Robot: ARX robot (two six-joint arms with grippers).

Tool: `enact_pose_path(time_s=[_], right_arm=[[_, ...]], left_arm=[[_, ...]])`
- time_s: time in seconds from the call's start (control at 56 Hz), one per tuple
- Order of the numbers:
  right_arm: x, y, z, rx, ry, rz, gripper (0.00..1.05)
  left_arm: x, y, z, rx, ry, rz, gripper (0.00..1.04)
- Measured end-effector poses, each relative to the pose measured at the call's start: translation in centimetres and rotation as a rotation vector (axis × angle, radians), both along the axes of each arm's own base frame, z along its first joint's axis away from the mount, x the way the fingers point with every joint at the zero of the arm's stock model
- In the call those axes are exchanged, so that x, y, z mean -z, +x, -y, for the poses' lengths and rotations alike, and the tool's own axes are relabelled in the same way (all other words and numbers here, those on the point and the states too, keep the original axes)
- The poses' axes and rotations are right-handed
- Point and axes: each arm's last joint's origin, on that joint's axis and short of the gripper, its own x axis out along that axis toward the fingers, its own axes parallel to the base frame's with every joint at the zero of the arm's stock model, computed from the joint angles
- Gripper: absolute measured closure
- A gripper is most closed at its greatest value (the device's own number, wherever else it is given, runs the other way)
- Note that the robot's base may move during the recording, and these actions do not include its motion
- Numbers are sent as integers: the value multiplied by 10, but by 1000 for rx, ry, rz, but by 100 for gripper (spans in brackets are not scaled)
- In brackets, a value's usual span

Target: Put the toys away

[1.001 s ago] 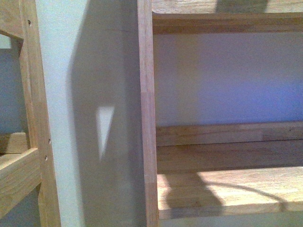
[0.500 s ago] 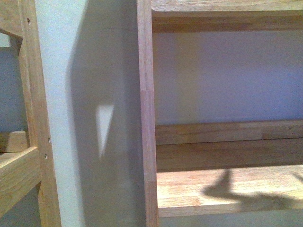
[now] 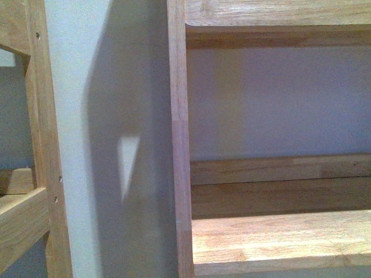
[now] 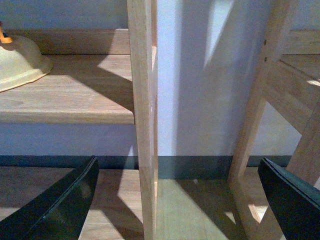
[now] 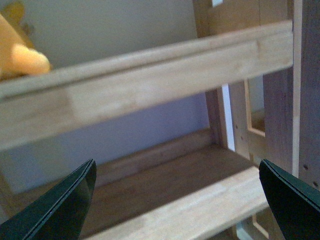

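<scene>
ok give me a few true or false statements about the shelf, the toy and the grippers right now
1. The left gripper is open with nothing between its fingers. True.
2. The right gripper is shut on the orange plush toy. False: it is open and empty; the toy lies on the upper shelf board.
3. In the front view, a toy sits on the lower shelf board. False: that visible board shows no toy.
4. The left wrist view shows a cream bowl-shaped object resting on a shelf. True.
</scene>
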Motion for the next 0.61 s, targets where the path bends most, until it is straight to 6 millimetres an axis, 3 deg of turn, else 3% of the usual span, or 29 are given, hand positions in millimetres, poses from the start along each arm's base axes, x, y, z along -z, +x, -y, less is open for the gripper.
enact_pose_path(time_s=[0.25, 0.482, 0.608], right_arm=[[60, -1, -12, -64, -8, -120, 7], [64, 0, -13, -79, -1, -130, 7], [75, -1, -6, -279, -117, -226, 24]], left_arm=[[0, 0, 0, 0, 0, 0, 6], [0, 0, 0, 0, 0, 0, 6], [0, 0, 0, 0, 0, 0, 6]])
